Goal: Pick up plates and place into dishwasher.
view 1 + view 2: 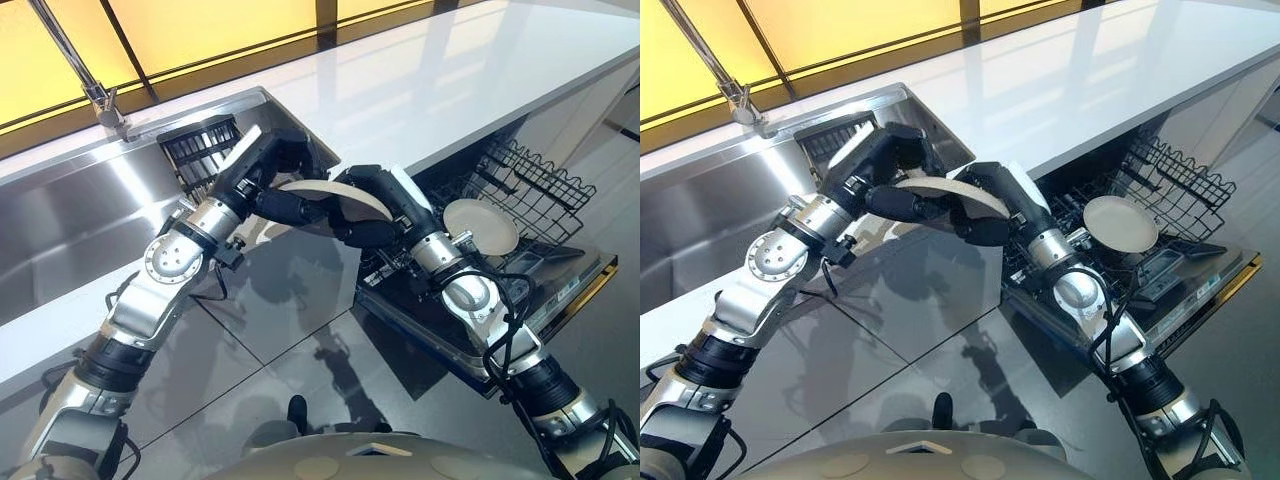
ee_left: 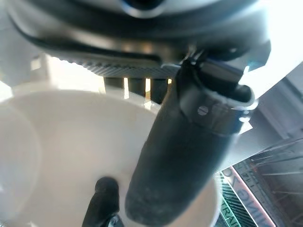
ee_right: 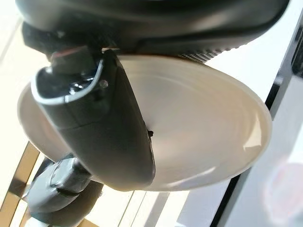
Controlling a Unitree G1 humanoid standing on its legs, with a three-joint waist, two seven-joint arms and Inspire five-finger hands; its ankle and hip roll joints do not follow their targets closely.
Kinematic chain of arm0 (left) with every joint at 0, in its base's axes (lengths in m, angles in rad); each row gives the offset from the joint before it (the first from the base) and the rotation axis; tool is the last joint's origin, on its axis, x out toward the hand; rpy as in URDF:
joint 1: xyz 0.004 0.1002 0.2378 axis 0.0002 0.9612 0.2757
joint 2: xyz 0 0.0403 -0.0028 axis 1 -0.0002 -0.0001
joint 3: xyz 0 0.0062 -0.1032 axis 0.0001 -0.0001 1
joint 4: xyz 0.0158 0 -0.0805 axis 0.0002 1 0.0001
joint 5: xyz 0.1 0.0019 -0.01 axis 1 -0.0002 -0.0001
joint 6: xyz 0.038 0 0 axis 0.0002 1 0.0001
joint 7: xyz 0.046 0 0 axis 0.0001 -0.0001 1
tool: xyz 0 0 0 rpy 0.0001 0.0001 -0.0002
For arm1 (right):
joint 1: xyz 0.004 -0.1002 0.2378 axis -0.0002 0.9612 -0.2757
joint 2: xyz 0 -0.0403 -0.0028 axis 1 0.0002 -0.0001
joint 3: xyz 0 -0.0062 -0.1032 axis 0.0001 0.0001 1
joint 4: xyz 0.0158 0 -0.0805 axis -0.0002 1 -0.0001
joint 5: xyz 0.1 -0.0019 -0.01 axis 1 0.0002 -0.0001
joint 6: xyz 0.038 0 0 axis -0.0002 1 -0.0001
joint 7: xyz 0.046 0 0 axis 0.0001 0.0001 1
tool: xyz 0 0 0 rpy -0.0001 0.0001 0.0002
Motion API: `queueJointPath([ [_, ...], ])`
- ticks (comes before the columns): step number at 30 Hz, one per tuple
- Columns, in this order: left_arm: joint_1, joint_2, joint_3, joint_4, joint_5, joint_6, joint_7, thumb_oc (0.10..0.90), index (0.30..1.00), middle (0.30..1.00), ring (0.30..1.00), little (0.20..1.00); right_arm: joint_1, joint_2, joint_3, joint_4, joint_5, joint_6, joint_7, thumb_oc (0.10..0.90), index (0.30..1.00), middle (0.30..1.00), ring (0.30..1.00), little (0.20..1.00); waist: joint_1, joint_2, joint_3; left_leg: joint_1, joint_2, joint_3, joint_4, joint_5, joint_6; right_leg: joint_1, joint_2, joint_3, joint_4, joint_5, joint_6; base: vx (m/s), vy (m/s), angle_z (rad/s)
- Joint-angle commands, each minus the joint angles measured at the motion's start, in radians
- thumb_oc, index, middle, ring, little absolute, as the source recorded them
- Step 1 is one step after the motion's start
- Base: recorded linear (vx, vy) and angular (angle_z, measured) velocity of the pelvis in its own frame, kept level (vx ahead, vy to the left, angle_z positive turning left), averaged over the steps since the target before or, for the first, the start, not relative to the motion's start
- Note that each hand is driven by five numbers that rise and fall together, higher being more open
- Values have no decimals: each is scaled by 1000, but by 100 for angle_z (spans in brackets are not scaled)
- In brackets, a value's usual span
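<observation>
item: cream plate, held in both my hands above the floor, between sink and dishwasher.

surface and room: white countertop runs across the far side, steel sink set into it at left with a dark drain rack at its right end and a tap behind; glossy grey floor below. edges and room: open dishwasher door and its black wire rack lie at right, a second plate already leaning in that rack, well apart from mine. open floor near me. attitude: plate steeply tilted, nearly on edge, long axis running left to right. my left hand curls fingers and thumb on its left rim; my right hand pinches the right rim, thumb across the plate's face.
</observation>
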State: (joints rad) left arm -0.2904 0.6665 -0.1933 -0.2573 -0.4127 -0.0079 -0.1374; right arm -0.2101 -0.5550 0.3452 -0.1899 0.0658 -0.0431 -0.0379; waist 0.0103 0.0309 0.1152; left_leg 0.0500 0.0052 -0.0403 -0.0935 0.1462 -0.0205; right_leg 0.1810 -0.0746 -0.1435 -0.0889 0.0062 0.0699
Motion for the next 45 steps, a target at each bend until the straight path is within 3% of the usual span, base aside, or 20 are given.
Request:
queueJointPath([
  [1,-35,64,132,-63,-48,-148,34,800,900,900,900,900,-72,-32,-129,-52,-16,-90,-80,100,300,300,300,200,30,-17,-89,83,-68,69,9,-160,45,-54,40,-12,58,-18,-1,-8,10,15],
  [6,-14,66,165,-46,-43,-141,50,800,900,900,900,900,-74,-37,-159,-53,-23,-116,-139,100,300,300,300,200,34,-16,-87,84,-68,65,10,-161,44,-52,39,-14,57,-17,0,-2,5,4],
  [7,14,66,189,-16,-18,-114,76,800,900,900,900,900,-82,-28,-204,-51,-24,-171,-268,100,300,300,300,200,37,-12,-85,85,-67,65,12,-163,44,-50,39,-13,53,-15,0,0,0,0],
  [12,69,60,225,53,26,-119,96,800,900,900,900,900,-61,-9,-323,-28,-71,-283,-477,100,300,300,300,200,37,-6,-82,88,-68,65,13,-167,46,-48,41,-13,46,-13,2,0,0,0],
  [16,101,74,256,78,20,-116,101,800,900,900,900,900,-44,-39,-400,20,-122,-294,-590,100,300,300,300,200,38,-6,-84,87,-68,66,13,-169,46,-48,41,-15,46,-16,4,0,0,0],
  [23,181,68,340,119,9,-133,123,800,900,900,900,900,52,-52,-559,159,-124,-231,-764,100,300,300,300,200,36,-11,-87,87,-64,70,11,-168,46,-47,40,-18,47,-18,6,14,-4,1],
  [26,199,60,371,143,2,-141,117,800,900,900,900,900,85,-26,-608,235,-69,-204,-792,100,300,300,300,200,34,-9,-89,87,-60,72,9,-167,44,-49,40,-21,52,-22,7,0,0,0],
  [29,210,54,389,152,3,-138,112,800,900,900,900,900,124,1,-632,293,-41,-171,-755,100,300,300,300,200,32,-7,-84,85,-60,69,8,-164,43,-51,38,-23,57,-23,8,0,0,0],
  [31,213,52,394,152,4,-131,112,800,900,900,900,900,135,10,-620,322,-38,-125,-714,100,300,300,300,200,32,-7,-82,85,-60,67,7,-163,42,-53,38,-26,58,-22,8,0,0,0],
  [40,218,23,394,157,12,-126,108,800,900,900,900,900,153,26,-536,470,-61,-93,-638,100,300,300,300,200,46,-8,-68,81,-56,63,8,-158,35,-51,32,-48,58,-23,7,31,1,2],
  [45,212,19,369,162,11,-103,110,800,900,900,900,900,119,5,-478,532,-65,-40,-631,100,300,300,300,200,70,-8,-61,79,-56,49,7,-153,29,-44,26,-78,59,-28,7,47,4,19],
])
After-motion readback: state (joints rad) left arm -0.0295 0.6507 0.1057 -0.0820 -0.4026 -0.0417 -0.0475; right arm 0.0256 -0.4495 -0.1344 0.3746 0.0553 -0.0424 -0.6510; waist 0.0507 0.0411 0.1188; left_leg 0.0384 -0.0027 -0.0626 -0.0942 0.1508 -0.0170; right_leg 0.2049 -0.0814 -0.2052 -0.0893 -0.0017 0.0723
